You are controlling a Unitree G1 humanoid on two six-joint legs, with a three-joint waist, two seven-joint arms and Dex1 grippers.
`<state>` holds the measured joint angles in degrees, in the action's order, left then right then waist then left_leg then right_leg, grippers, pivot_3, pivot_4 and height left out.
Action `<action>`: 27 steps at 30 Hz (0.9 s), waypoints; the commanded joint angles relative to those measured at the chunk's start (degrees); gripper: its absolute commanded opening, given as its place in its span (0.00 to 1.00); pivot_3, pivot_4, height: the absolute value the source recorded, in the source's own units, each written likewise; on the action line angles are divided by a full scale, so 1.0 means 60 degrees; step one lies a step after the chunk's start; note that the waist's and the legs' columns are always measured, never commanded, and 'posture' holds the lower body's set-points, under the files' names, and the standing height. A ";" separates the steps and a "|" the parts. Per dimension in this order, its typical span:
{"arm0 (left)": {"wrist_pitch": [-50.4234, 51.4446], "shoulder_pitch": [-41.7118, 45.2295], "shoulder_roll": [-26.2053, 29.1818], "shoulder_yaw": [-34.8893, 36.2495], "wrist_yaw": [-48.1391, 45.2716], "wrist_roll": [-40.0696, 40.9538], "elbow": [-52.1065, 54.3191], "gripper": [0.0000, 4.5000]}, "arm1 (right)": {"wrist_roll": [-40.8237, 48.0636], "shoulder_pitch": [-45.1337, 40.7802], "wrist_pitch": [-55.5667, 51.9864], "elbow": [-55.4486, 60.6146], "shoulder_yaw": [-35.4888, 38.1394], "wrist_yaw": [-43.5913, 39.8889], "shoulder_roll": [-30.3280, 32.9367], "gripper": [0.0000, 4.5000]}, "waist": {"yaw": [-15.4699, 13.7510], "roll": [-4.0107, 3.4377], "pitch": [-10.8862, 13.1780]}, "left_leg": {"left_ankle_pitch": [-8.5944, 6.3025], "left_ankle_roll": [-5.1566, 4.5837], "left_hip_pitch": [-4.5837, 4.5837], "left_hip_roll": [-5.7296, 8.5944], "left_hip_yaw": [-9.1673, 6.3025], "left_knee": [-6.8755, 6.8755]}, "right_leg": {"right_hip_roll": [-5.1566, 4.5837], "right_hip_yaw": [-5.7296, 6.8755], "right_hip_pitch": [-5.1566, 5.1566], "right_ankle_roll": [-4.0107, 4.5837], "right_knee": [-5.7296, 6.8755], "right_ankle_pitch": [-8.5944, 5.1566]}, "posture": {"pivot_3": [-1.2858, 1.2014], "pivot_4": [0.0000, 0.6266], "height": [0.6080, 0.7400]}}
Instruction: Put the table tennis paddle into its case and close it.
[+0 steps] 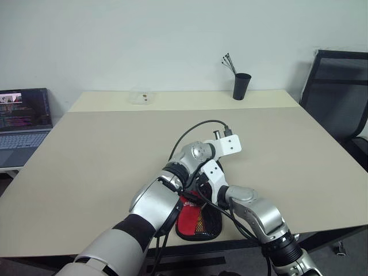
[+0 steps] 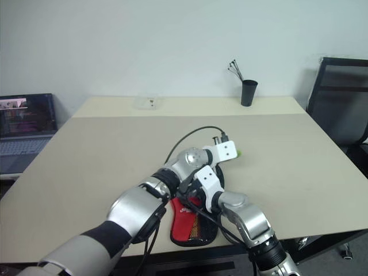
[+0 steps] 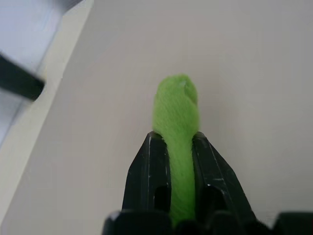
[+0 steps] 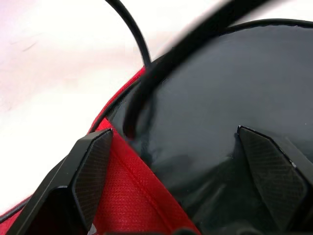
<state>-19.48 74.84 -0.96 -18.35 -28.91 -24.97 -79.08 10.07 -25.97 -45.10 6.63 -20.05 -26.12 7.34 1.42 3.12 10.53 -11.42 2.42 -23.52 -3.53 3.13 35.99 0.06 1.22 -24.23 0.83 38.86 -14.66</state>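
The case (image 1: 198, 221), red and mesh panel up, lies at the desk's (image 1: 103, 167) near edge beneath both crossed arms. The left gripper (image 3: 175, 147) pinches its lime-green ring tag (image 3: 176, 112); the right gripper (image 4: 176, 147) gapes wide over the black fabric, cables crossing. A pen cup (image 1: 241, 86) and laptop (image 1: 23, 123) sit well apart.

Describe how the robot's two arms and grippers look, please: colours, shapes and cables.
Both arms are rounded silver shells with black joint bands; white brackets sit at the wrists, and black cables loop along them. The left gripper and right gripper each have two wedge-shaped black fingers.
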 commanded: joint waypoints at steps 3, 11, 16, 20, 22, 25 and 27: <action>-0.0537 -0.0005 -0.0171 -0.0099 -0.0442 -0.0010 0.0412 0.03 | -0.0039 0.0207 -0.0479 -0.0524 -0.0304 -0.0093 -0.0003 1.00 | 0.0013 0.0000 0.0000 | 0.0000 0.0000 0.0000 0.0000 0.0000 0.0001 | 0.0000 -0.0001 0.0001 0.0000 0.0000 0.0000 | 0.52 0.24 1.00; -0.0095 -0.0113 -0.0001 0.0215 -0.1356 0.0321 0.0408 0.49 | -0.0038 0.0160 -0.0431 -0.0568 -0.0351 -0.0134 -0.0004 1.00 | 0.0037 -0.0001 -0.0001 | 0.0000 0.0000 0.0003 -0.0002 0.0000 0.0001 | 0.0006 -0.0001 0.0001 0.0000 0.0002 0.0000 | 0.52 0.24 1.00; 0.0090 -0.0114 0.0223 0.0654 -0.1746 0.0742 0.0456 0.90 | -0.0021 0.0026 -0.0430 -0.0603 -0.0302 -0.0151 -0.0004 1.00 | 0.0057 -0.0001 -0.0001 | 0.0000 0.0000 0.0003 -0.0003 0.0000 0.0001 | 0.0007 -0.0001 0.0001 0.0000 0.0003 0.0000 | 0.52 0.24 1.00; 0.0321 -0.0007 0.0407 0.0991 -0.1486 0.1034 0.0508 0.90 | 0.0030 -0.0028 -0.0532 -0.0434 -0.0308 -0.0185 0.0010 1.00 | 0.0068 -0.0001 0.0000 | 0.0000 -0.0001 0.0006 -0.0008 0.0000 0.0001 | 0.0011 -0.0002 0.0001 0.0000 0.0005 0.0000 | 0.52 0.24 1.00; 0.0438 0.0111 0.0575 0.1286 -0.1204 0.1266 0.0568 0.90 | 0.0143 -0.0076 -0.0667 -0.0211 -0.0244 -0.0243 0.0017 1.00 | 0.0068 -0.0001 -0.0001 | 0.0000 -0.0001 0.0008 -0.0009 0.0000 0.0001 | 0.0014 -0.0003 0.0001 0.0000 0.0008 0.0000 | 0.52 0.24 1.00; 0.0540 0.0168 0.0730 0.1564 -0.1127 0.1517 0.0625 0.90 | 0.0299 -0.0103 -0.0843 0.0070 -0.0118 -0.0339 0.0011 1.00 | 0.0064 -0.0001 0.0000 | 0.0000 -0.0001 0.0007 -0.0010 0.0000 0.0001 | 0.0014 -0.0004 0.0000 0.0000 0.0008 0.0000 | 0.52 0.24 1.00; 0.0532 0.0151 0.0967 0.1755 -0.1193 0.1680 0.0699 0.90 | 0.0599 -0.0098 -0.1091 0.0534 0.0087 -0.0585 0.0111 1.00 | 0.0064 -0.0001 0.0000 | 0.0000 0.0000 0.0006 -0.0010 0.0000 0.0000 | 0.0014 -0.0003 0.0000 0.0000 0.0007 0.0000 | 0.52 0.24 1.00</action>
<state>-16.27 73.85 4.20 -9.18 -36.31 -16.60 -77.23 11.59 -27.52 -48.97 8.31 -19.84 -28.10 7.56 1.80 3.11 10.53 -11.42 2.42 -23.49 -3.59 3.13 35.99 0.14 1.20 -24.23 0.83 38.90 -14.66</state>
